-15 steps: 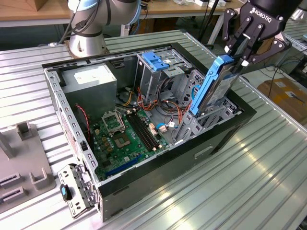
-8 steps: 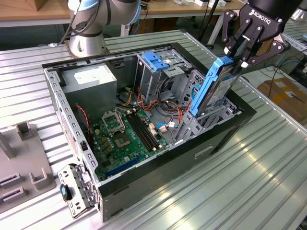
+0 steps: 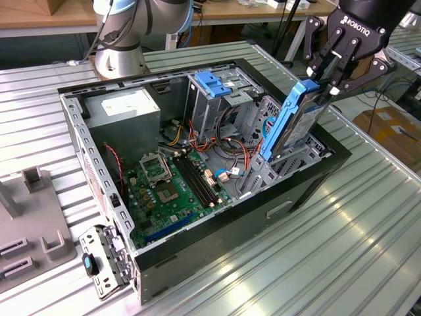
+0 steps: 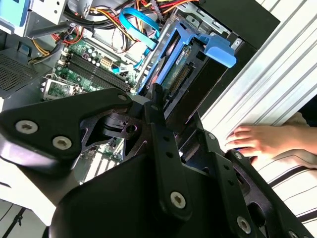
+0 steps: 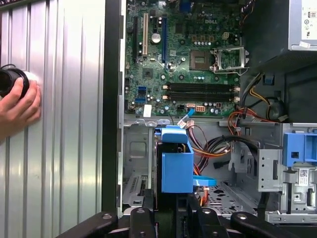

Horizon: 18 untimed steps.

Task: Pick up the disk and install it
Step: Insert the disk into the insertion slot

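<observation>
Disk (image 3: 289, 125) | lower end inside drive bay (image 3: 255, 176) of case (image 3: 217, 245) | hand (image 3: 326, 84) clamps top

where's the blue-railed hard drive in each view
exterior view: silver-grey disk in blue rails, tilted, at the exterior view's right, held by the end effector
second wrist view: disk just beyond the end effector
first wrist view: disk between end effector and green motherboard
shared landmark: green motherboard

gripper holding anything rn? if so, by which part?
Yes. The gripper is shut on the disk, gripping its upper end at the blue carrier. The disk stands tilted, with its lower end down inside the computer case.
</observation>
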Motion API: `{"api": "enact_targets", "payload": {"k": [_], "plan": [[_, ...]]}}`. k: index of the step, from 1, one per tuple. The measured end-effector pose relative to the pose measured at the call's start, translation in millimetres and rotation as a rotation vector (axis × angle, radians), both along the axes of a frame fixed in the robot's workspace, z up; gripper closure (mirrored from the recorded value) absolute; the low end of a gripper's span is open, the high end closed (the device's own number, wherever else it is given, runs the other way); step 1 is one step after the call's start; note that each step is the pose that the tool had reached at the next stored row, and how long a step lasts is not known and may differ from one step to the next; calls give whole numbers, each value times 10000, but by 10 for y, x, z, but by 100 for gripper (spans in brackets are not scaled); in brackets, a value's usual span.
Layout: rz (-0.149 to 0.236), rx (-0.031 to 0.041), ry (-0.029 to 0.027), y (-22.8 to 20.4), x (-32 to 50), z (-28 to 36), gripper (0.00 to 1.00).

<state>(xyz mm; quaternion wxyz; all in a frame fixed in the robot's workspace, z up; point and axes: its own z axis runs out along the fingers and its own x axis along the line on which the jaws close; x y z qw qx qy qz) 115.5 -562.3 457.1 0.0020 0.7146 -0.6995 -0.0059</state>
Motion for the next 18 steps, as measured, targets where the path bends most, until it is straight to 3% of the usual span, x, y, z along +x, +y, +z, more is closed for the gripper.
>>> {"api": "enact_targets", "payload": {"k": [8,18], "plan": [[1,-26,0,1,0,-37,65],[1,-28,0,0,0,-244,65]]}}
